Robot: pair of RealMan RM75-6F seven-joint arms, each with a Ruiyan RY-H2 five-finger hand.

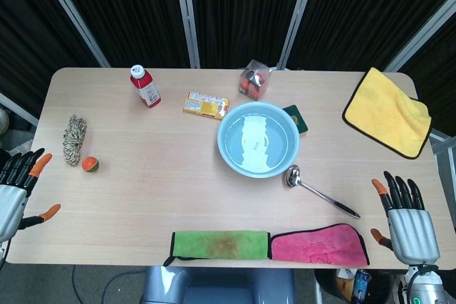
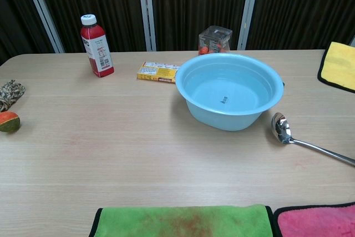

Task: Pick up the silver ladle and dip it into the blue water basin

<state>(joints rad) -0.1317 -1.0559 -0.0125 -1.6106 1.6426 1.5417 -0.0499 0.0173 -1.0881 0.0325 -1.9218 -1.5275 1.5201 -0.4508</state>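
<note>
Closest to me along the near edge of the surface [image 1: 142, 197] I have a green cloth [image 1: 219, 244] and, touching its right end, a pink cloth [image 1: 318, 245]. In the chest view they fill the bottom of the frame.

My right hand [image 1: 406, 218] sits at the near right corner, fingers spread and pointing away from me, holding nothing. My left hand [image 1: 18, 190] is at the near left edge, likewise spread and empty. Neither shows in the chest view.

The silver ladle [image 1: 319, 191] lies flat on the surface, to the left of and a little beyond my right hand, apart from it. Its bowl end points up-left and rests just beside the near right rim of the blue water basin [image 1: 258, 139]; I cannot tell whether they touch. Its handle runs down-right, with the tip being the part closest to my right hand, just above the pink cloth. In the chest view the ladle bowl faces up, right of the basin.

The basin stands near the middle of the surface with water in it. Behind it are a yellow packet [image 1: 206, 105], a clear box [image 1: 255, 80] with orange contents, and a dark green item [image 1: 297, 119] at its far right rim. A red bottle [image 1: 145, 86] stands upright at far left, a yellow cloth [image 1: 388, 111] lies at far right, and a rope bundle [image 1: 74, 139] and a small orange-green ball [image 1: 90, 164] lie near my left hand.
</note>
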